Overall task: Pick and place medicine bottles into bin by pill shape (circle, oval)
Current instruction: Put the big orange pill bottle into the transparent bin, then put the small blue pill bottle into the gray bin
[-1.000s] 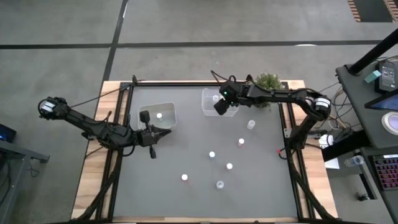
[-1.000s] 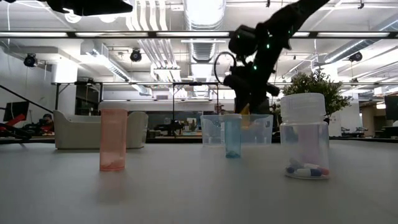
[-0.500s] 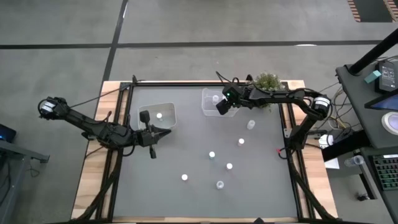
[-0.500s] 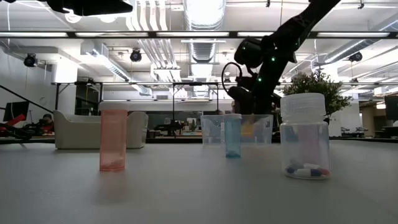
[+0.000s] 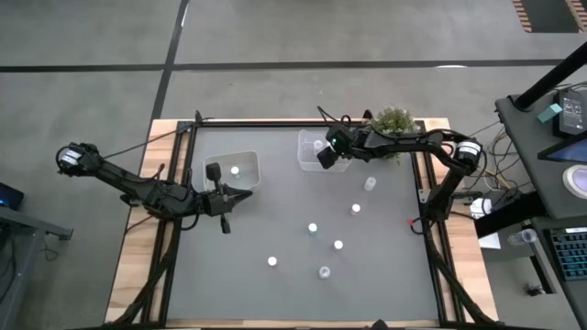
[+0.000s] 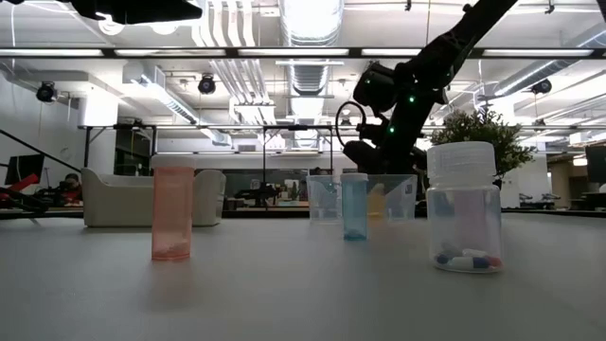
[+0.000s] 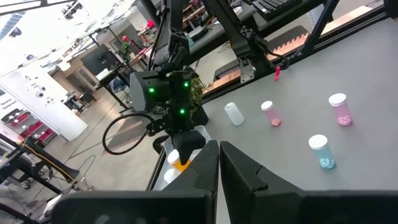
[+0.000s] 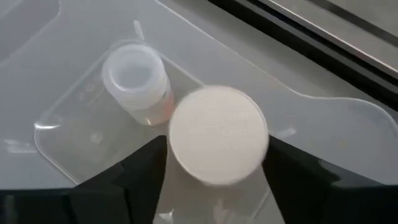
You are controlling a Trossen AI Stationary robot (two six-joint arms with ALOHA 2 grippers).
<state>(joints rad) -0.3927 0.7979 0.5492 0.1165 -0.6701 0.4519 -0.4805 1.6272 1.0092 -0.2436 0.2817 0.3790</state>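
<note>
The right pincer point(image 5: 325, 156) is opening around a white-capped bottle point(image 8: 218, 135) in the far bin point(image 5: 305, 150); it has lowered it beside the bottle point(image 8: 135, 78) already inside and is letting go.

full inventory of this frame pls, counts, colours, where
Tubs: 2; left tub opaque grey-white, ahead of the left gripper, right tub transparent, at the table's far edge under the right gripper.
Bottle in left tub: 1, white cap.
Bottles in right tub: 2; one standing on the floor, white cap; one between the right gripper's fingers, white cap, orange body in the left wrist view.
Loose bottles on table: 6, white caps;.
Potted plant: 1, green, far right corner.
Table: 1, grey top.
Left gripper: beside the left tub, shut, empty.
Right gripper: in the right tub.
</note>
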